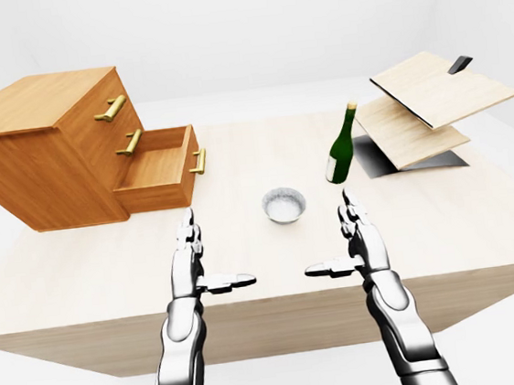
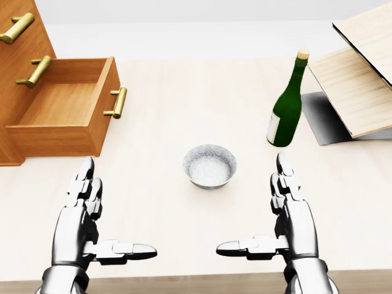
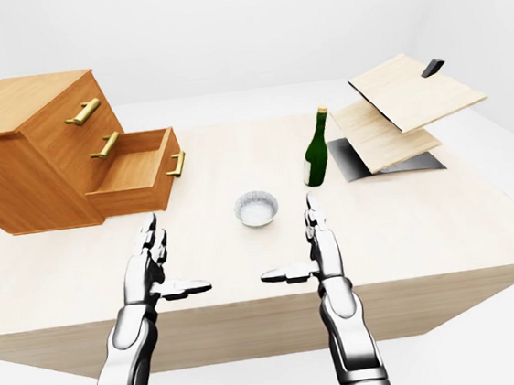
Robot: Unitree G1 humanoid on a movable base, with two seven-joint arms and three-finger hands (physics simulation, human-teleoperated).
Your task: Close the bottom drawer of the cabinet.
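One cabinet [image 1: 46, 150] stands on the table [image 1: 480, 215], at the left of the left-eye view. It has three drawers, each with one brass handle: the top handle [image 1: 111, 108], the middle handle [image 1: 129, 142], and the handle [image 1: 198, 162] of the bottom drawer [image 1: 158, 171]. There is one bowl [image 2: 209, 165], one bottle [image 2: 286, 104], and one stack of two wooden boards [image 1: 432, 105], with a small dark piece at the upper board's top edge.

The bowl, silvery and round, sits near the middle of the table, between the two hands and a little above them in the head view. The green bottle, upright with a pale cap and a label, stands to the bowl's right, just beside the boards and a dark flat patch under them. Nothing lies between the left hand [image 2: 82, 211] and the drawer; the bowl and bottle are well off to the right of it.

The bottom drawer is pulled far out of the cabinet, its inside bare wood, its front panel facing right in the head view. The two upper drawers sit flush.

Both hands hover over the table's near edge, holding nothing. The left hand has its fingers straight and thumb spread inward; the right hand [image 2: 293, 214] mirrors it, likewise spread wide.
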